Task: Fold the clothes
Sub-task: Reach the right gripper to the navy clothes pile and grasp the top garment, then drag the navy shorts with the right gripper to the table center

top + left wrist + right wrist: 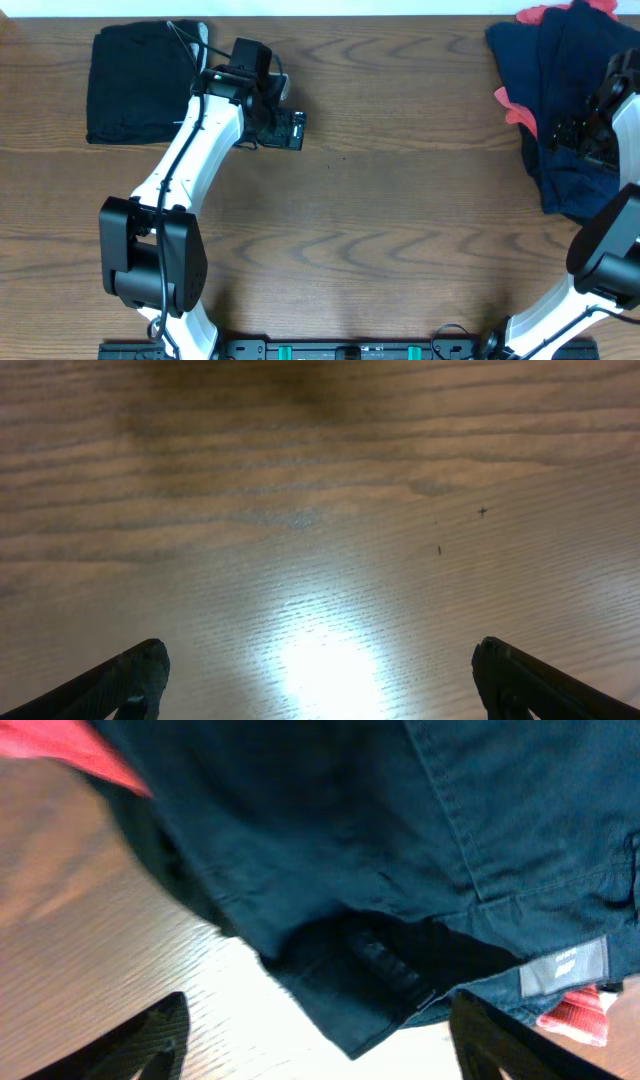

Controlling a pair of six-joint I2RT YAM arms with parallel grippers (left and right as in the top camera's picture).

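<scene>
Item: navy shorts [300,850], top of unfolded pile. Hem edge just ahead of right tool [318,1012], fingers spread open, nothing gripped.
Left tool [320,660]: open, over worktop [300,480].
Rec: pinch hem only, single layer; avoid red piece [80,755] far-left of tool.

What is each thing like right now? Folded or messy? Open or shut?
Black garment: folded, lying flat at the far left.
Navy clothes: unfolded, heaped at the far right.
Coral-red clothes: unfolded, peeking out from under the navy heap.
Left gripper: open, empty, over the bare table.
Right gripper: open, at the edge of the navy heap.
</scene>
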